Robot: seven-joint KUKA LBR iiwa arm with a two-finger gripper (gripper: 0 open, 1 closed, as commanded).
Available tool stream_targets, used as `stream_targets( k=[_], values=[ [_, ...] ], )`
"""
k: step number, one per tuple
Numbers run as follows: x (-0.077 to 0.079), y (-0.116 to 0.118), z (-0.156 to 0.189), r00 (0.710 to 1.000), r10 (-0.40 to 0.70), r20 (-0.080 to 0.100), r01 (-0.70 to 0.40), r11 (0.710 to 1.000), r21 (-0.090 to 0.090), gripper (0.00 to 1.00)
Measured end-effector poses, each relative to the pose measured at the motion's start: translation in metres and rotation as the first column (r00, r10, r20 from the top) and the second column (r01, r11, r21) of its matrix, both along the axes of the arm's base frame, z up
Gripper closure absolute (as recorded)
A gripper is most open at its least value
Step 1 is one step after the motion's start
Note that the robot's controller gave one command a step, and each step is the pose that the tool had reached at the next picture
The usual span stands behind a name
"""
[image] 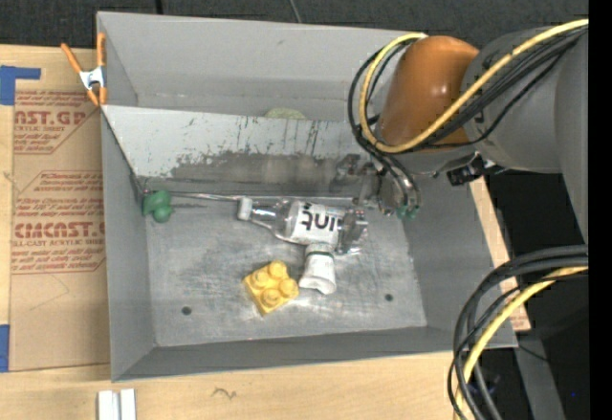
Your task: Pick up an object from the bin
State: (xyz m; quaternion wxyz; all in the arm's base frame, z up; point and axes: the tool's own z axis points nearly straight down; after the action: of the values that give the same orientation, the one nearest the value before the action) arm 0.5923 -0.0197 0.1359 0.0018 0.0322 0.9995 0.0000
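Camera view: gripper (381, 190) low at right end of clear labelled bottle (304, 221), lying centre of bin (129, 265); opening cannot tell. Risk: smooth round bottle rolls, slips toward yellow block (270, 286).

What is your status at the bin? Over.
Pincer over right end of clear bottle, lying flat. White cap and yellow block close beside it.

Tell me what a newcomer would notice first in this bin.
The orange-capped arm looms in from the right, its gripper low at the right end of a clear bottle lying mid-bin. Just in front lie a yellow block and a white piece; a green lump sits alone at the left wall.
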Motion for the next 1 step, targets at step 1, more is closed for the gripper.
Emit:
stream_targets(
  k=[1],
  values=[
    [-0.0073,0.0034,-0.0664,0.997,0.072,0.004,-0.072,0.997,0.0,0.0]
  ],
)
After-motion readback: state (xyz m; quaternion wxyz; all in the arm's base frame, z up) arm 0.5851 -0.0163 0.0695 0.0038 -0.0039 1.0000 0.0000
